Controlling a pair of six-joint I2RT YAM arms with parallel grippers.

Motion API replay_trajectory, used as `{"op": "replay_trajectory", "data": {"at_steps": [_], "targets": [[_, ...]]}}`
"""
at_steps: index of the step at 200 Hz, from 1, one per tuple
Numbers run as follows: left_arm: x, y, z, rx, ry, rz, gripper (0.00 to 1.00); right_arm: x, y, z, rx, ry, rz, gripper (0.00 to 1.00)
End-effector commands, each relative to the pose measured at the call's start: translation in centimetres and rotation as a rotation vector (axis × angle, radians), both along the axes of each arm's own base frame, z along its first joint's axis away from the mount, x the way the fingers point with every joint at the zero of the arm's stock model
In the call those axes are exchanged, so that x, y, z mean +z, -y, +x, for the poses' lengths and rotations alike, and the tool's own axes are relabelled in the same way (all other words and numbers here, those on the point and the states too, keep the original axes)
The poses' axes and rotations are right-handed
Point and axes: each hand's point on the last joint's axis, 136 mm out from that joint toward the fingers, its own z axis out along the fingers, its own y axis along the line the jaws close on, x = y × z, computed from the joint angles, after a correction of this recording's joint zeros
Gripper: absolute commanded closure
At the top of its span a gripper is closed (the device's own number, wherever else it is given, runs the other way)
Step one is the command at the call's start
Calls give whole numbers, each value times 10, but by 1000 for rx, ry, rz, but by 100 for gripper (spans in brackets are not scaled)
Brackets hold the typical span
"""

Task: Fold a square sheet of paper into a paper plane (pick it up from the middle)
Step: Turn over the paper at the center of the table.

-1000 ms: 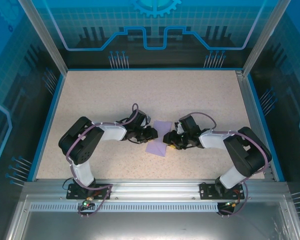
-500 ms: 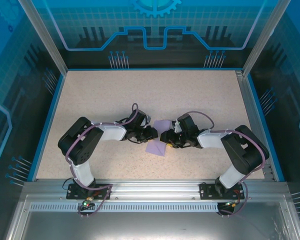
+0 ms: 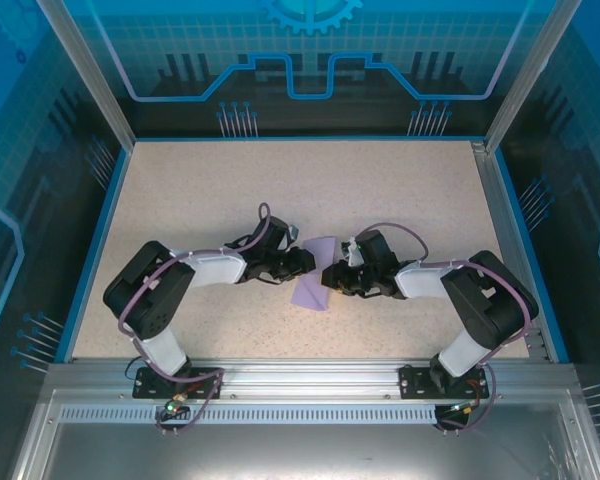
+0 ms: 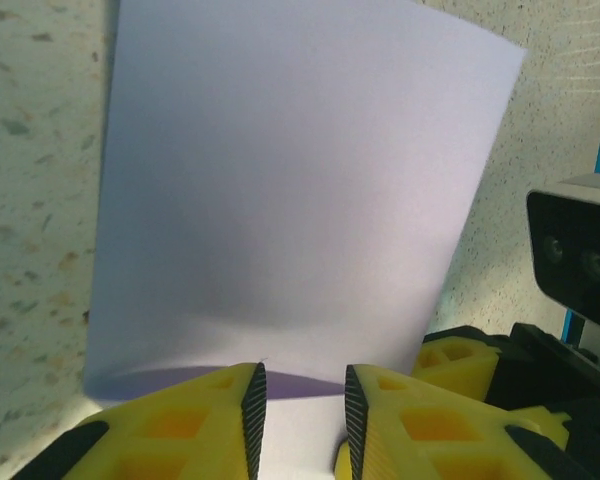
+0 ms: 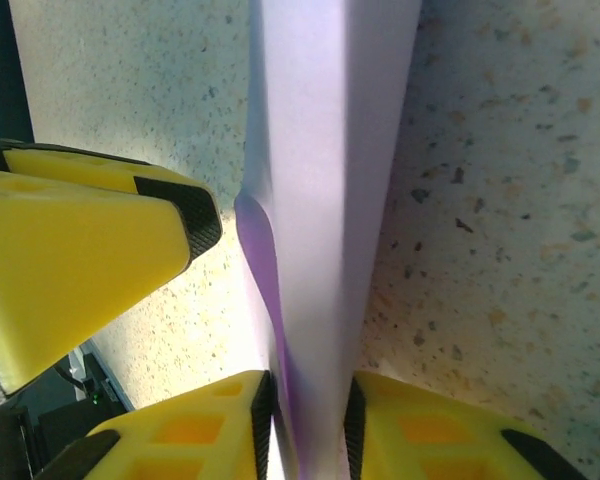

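Right fingers [image 5: 430, 430] closing around raised fold of thin lavender square paper sheet [image 4: 290, 200]; left fingers [image 4: 180, 430] astride edge, grip unconfirmed. Risk: opposed pull tears sheet; slip skews crease.

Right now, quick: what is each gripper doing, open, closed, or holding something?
Left gripper: slightly open, the square sheet of paper between its fingers.
Right gripper: part open, closing around the same sheet.
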Motion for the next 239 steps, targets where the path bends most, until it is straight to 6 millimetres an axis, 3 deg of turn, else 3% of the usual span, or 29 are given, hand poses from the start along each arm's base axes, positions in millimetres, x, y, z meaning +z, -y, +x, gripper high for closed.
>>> {"op": "replay_trajectory", "data": {"at_steps": [1,43,87,119,170,209,239], "targets": [[14,-12,1,49,35,2,67,17,-11,-3,64,53,43,76],[24,-32,-11,100,64,29,66,39,-11,-3,109,95,22,85],[34,-51,-24,151,92,52,65,64,4,-5,139,144,-99,94],[42,-61,-28,182,112,53,61,79,37,-11,143,161,-315,94],[49,-62,-30,186,99,62,57,126,87,-15,145,239,-594,93],[50,-75,-41,218,107,65,51,147,126,-7,115,281,-904,94],[54,-89,-47,236,125,86,45,156,140,3,111,289,-1105,94]]}}
